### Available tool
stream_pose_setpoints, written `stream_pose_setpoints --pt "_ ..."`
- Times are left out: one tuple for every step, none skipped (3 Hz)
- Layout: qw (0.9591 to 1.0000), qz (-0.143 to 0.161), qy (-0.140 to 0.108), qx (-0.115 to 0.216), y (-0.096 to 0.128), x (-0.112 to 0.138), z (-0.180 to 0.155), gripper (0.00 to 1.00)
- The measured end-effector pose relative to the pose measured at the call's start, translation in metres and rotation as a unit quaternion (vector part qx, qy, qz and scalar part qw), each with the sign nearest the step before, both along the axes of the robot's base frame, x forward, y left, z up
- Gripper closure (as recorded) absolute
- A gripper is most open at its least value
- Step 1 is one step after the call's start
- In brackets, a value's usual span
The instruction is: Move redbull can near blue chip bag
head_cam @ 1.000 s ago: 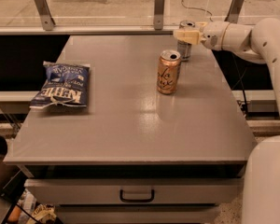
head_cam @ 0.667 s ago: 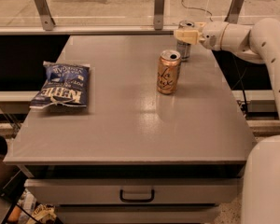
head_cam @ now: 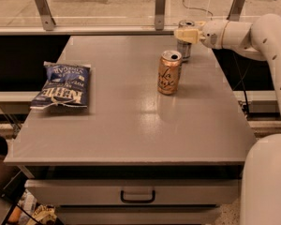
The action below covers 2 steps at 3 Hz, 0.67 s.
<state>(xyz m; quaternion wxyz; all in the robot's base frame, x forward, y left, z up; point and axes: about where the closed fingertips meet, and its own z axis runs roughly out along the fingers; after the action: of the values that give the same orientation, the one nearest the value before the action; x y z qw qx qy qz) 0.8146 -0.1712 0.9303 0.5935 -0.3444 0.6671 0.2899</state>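
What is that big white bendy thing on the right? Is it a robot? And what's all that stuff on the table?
Yes, it is a robot. The white bendy thing is its arm. At the end sits its gripper, which works like a hand. There is only one picture, looking down on a gray table from its near side. Three things are on the table: a blue chip bag lying on the left, a gold can standing nearer the middle, and a slim silver redbull can standing at the far right. The gripper is at the upper part of the redbull can. I cannot tell whether it is squeezing the can.
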Motion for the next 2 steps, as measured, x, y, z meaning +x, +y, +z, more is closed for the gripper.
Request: stream_pose_setpoints --pt "0.9998 -0.003 0.01 -0.018 -0.004 -0.009 0.015 1.0" --pt "0.9992 -0.006 0.013 -0.037 -0.003 -0.026 0.052 1.0"
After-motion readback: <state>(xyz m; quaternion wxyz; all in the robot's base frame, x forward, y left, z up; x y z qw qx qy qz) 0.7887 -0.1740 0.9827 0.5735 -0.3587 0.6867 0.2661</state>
